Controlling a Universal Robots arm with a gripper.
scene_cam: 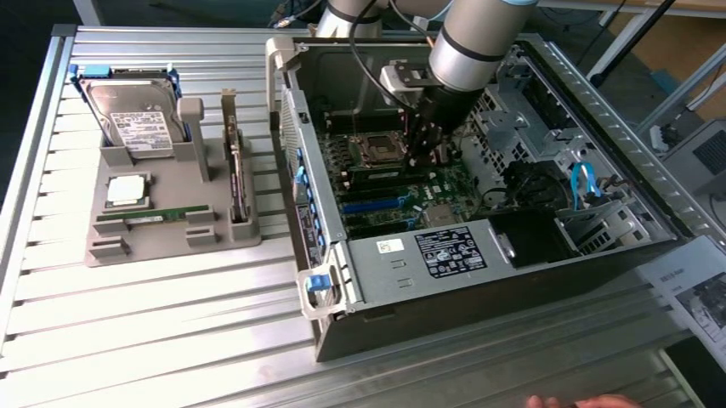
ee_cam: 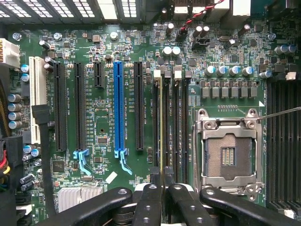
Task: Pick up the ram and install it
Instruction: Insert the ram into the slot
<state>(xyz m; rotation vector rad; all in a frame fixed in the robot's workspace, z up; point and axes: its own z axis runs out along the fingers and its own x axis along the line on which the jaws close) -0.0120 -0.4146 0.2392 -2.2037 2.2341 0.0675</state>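
Inside the open computer case [scene_cam: 340, 280], my gripper [scene_cam: 429, 157] reaches down over the motherboard [scene_cam: 437, 187]. In the wrist view the gripper [ee_cam: 162, 178] is shut on the ram [ee_cam: 161, 127]. The ram shows edge-on as a thin green-yellow strip. It stands upright along the black memory slots [ee_cam: 175, 122], between the blue slot [ee_cam: 118, 108] and the processor socket [ee_cam: 228, 153]. Whether it is seated in a slot I cannot tell. The black fingers [ee_cam: 150, 197] press its sides closely.
A grey holder tray [scene_cam: 108, 251] on the exterior view's left carries a hard drive [scene_cam: 134, 127], a silver processor chip [scene_cam: 125, 189], a dark expansion card [scene_cam: 236, 170] and another green stick [scene_cam: 153, 218]. A person's hand [scene_cam: 579, 401] shows at the lower edge. Cables and drive cages crowd the case's right.
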